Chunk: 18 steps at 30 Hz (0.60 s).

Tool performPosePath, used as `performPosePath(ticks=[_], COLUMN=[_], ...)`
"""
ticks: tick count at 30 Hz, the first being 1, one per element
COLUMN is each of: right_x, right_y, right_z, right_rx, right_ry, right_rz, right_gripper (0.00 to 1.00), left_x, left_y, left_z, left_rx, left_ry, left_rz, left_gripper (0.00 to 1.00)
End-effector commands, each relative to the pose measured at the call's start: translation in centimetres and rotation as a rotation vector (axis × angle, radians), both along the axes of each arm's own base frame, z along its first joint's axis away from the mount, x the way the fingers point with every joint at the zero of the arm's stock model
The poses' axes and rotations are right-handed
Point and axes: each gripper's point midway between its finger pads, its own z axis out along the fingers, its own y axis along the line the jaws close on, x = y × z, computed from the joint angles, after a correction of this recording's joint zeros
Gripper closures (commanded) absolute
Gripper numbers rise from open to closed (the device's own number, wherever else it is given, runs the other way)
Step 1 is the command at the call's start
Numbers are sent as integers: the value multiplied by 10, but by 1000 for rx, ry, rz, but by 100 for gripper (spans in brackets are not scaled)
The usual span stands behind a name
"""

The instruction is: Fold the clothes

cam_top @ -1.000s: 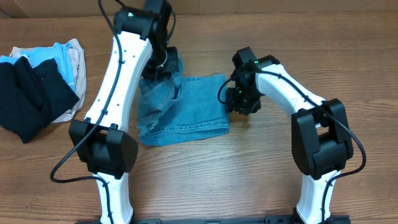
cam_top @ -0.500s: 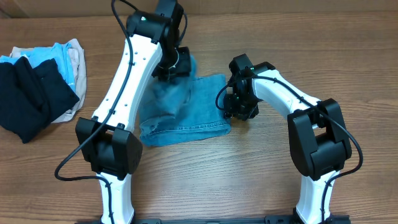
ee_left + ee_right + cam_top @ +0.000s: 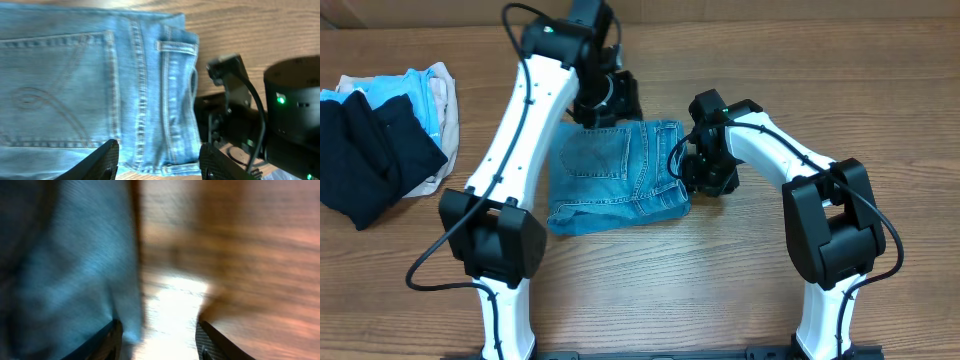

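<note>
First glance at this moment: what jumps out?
A pair of folded light blue denim jeans lies in the middle of the wooden table, a stitched back pocket facing up. Both grippers crowd it: the left gripper hovers open over its far side, and the right gripper is open at its right edge. A heap of black, light blue and beige garments lies at the table's left edge.

The light blue denim jeans (image 3: 620,178) lie in the middle of the scene, folded into a flat, roughly rectangular bundle. A stitched back pocket (image 3: 594,155) faces up on the far left part, and the waistband (image 3: 177,100) runs along the right edge.
</note>
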Motion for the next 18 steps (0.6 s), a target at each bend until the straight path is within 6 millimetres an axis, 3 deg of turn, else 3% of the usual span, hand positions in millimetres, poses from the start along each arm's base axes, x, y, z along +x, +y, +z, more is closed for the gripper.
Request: performPosePath(ticks=[1,5,9,14,18], right_x=[13,33,34,9,-24], right_y=[-27,-46,-39,3,41], right_z=[11,51,101,161,201], right_rx=[-79,-50,94,406,689], right_ry=[-31,-82,-116,-144,-159], right_rz=[-36,-91,-42,114,318], right_gripper=[49,48,48,47,47], left_x=[10,7,2,-17,-36], left_y=[34,75,94,109,119], left_z=[-4,-13,-21,-43,-69], left_rx=[53,234,349,450,468], left_ry=[-11,6,19,104,204], left_rz=[32,86,84,61,61], left_gripper=[45,46,46,47,51])
